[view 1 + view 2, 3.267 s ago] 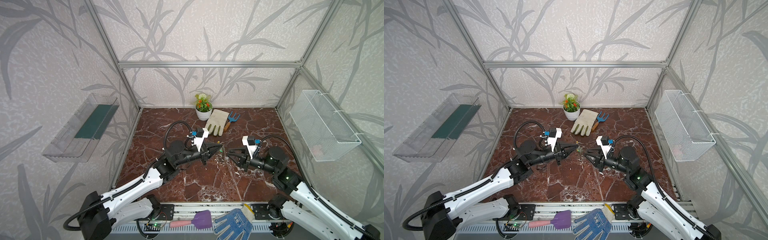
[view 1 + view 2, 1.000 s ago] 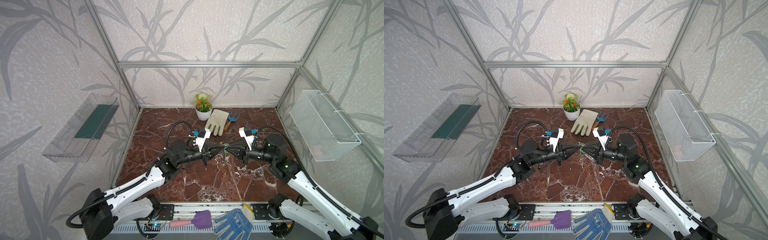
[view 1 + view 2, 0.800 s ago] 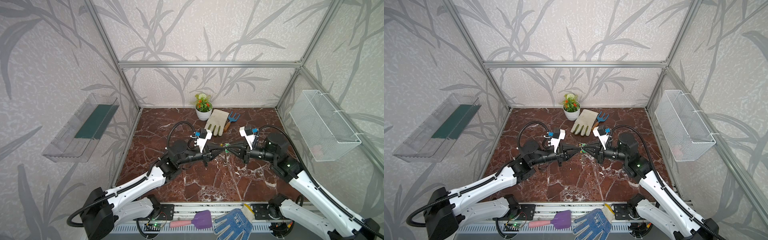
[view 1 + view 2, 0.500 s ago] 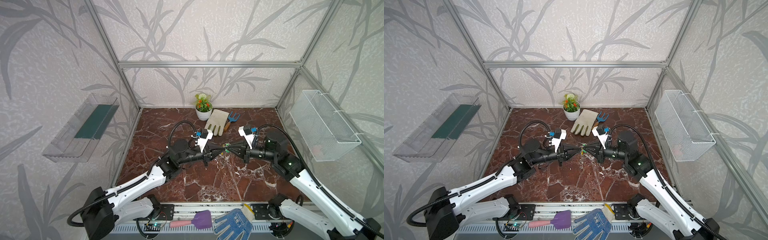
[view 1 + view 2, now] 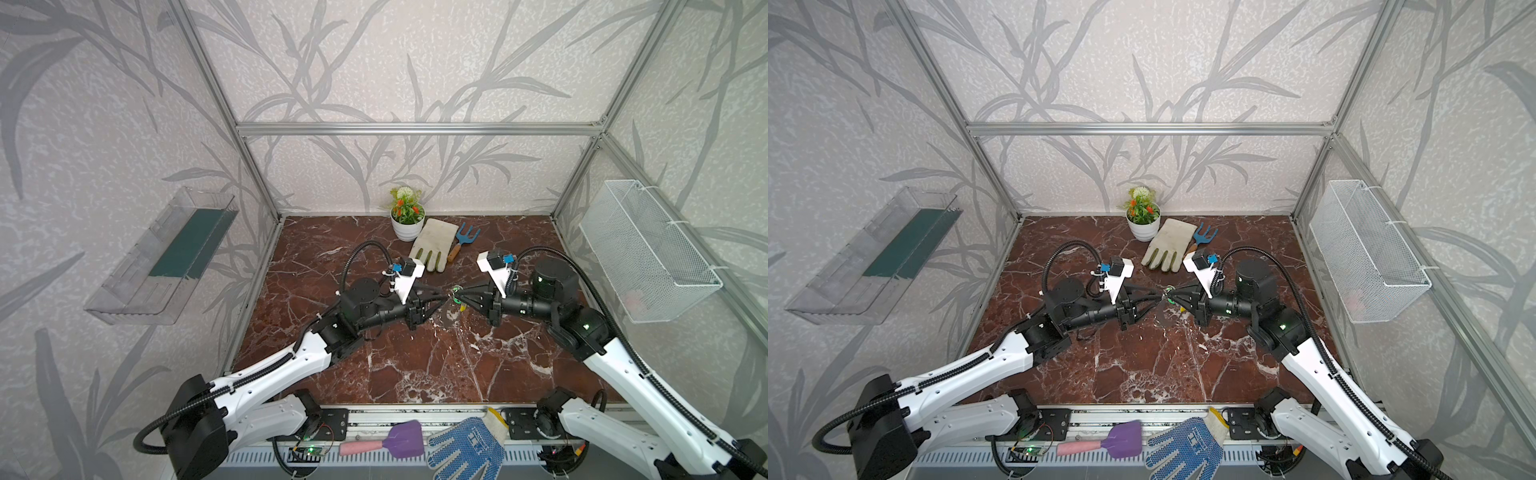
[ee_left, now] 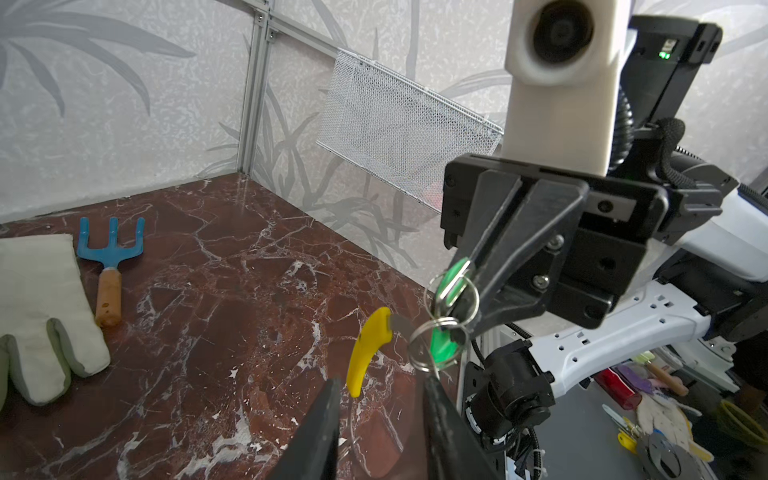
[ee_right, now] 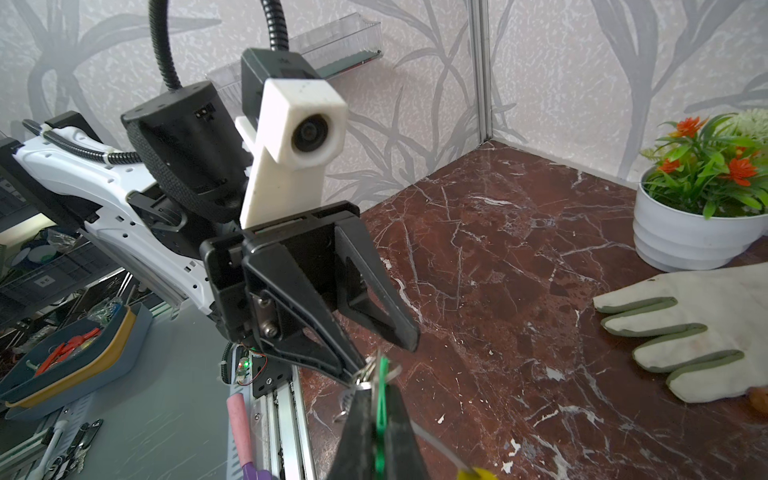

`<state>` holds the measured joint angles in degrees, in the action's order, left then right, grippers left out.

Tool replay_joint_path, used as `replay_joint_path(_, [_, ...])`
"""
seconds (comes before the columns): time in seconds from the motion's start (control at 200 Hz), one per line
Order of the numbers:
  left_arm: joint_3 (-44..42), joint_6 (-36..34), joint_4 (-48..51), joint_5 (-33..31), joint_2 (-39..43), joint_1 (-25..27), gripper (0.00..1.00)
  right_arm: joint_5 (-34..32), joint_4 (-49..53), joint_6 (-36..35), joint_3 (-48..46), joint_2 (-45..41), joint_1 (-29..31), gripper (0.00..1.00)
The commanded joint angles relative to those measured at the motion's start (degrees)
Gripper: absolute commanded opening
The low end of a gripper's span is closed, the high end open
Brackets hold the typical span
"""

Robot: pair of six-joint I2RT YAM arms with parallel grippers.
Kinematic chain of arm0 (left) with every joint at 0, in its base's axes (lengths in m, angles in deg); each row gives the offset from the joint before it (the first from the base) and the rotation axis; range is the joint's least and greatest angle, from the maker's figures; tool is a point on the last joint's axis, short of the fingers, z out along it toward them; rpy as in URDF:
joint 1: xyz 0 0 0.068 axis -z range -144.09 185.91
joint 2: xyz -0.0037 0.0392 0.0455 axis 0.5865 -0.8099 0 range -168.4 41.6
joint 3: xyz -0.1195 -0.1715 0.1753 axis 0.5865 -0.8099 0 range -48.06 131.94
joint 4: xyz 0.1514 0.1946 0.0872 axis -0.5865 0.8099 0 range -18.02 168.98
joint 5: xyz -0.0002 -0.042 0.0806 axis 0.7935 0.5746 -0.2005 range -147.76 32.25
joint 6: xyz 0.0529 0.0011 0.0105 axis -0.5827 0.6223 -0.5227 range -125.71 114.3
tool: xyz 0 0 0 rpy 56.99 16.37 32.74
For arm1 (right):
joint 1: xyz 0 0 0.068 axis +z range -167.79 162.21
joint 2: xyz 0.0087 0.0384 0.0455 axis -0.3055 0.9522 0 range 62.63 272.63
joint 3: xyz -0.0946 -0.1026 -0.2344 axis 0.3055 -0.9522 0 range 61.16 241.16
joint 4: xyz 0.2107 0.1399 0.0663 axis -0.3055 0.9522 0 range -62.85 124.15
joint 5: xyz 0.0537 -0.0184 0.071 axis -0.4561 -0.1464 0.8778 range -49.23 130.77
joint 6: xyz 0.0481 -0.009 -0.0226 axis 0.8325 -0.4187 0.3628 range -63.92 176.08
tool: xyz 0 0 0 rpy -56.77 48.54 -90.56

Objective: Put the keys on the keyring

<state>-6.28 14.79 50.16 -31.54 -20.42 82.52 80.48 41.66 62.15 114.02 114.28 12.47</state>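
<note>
Seen in a top view at the middle of the marble [image 5: 415, 361]: key [image 5: 457, 288] aloft, pinched flat in the closed right gripper [image 5: 460, 296] reaching in from 3 o'clock. Dangling at 6 o'clock under that pinch, apparently off the floor: keyring [image 6: 368, 353], seemingly hooked to the key through a cluster of small rings [image 6: 424, 351]. Facing it from 9 o'clock, left gripper [image 7: 382, 357] with fingers [image 6: 328, 424] spread apart, clamping nothing, the keyring's thin wire hanging between them in the left wrist view. Judged not yet done, with more than a clean release left. Draw the left arm straight back toward 9 o'clock, fingers wide, clear of the keyring. Hold the right pinch firm. Check the keyring's weight on the key's loop before lowering. Beware a snag on the wire. At 12 o'clock, idle: pot [image 5: 407, 226], glove [image 5: 434, 245], rake [image 5: 463, 239].
</note>
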Motion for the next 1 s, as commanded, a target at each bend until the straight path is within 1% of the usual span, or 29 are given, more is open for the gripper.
replay_joint_path(0.0, [-1.0, -0.5, 0.2, -5.6, 3.5, 0.2, 0.46, -1.6, 1.8, -1.8, 2.9, 0.5, 0.0, 0.00])
replay_joint_path(0.165, [-1.8, -0.1, 3.8, -14.4, 8.0, 0.2, 0.63, -6.0, 1.7, -2.9, 3.1, 3.0, 0.6, 0.00])
replay_joint_path(0.22, [-2.4, 0.8, 4.6, -17.7, 9.5, 0.2, 0.70, -7.2, 0.8, -3.1, 3.1, 4.5, 0.9, 0.00])
replay_joint_path(0.295, [-3.2, 1.5, 6.1, -21.3, 11.6, 0.2, 0.76, -9.4, -1.0, -3.3, 3.1, 7.3, 1.8, 0.00])
replay_joint_path(0.445, [-5.0, 4.6, 10.6, -31.1, 16.8, 0.2, 0.80, -15.6, -4.7, -4.5, 5.5, 15.9, 4.4, 0.00])
replay_joint_path(0.52, [-6.8, 5.5, 11.2, -32.9, 20.0, 0.2, 0.80, -16.6, -9.3, -4.0, 6.3, 20.6, 5.0, 0.00])
replay_joint_path(0.6, [-8.7, 5.8, 11.5, -34.9, 23.6, 0.2, 0.83, -16.9, -12.1, -3.0, 9.0, 26.4, 5.1, 0.00])
replay_joint_path(0.665, [-9.9, 6.4, 12.0, -37.2, 26.2, 0.1, 0.86, -17.2, -12.8, -2.8, 12.7, 32.1, 5.3, 0.00])
replay_joint_path(0.73, [-11.0, 6.3, 12.0, -38.4, 28.2, 0.1, 0.87, -17.4, -13.5, -3.0, 16.6, 38.1, 5.9, 0.00])
replay_joint_path(0.84, [-12.4, 6.5, 11.4, -38.5, 30.4, 0.2, 0.88, -18.0, -14.5, -2.5, 24.2, 48.7, 6.5, 0.00])
replay_joint_path(0.905, [-12.6, 6.5, 11.7, -38.7, 30.9, 0.2, 0.88, -18.5, -12.7, -3.5, 30.6, 54.9, 6.8, 0.00])
replay_joint_path(0.995, [-12.6, 6.4, 12.5, -39.2, 31.4, 0.3, 0.88, -19.6, -7.3, -5.9, 39.2, 61.6, 7.7, 0.00])
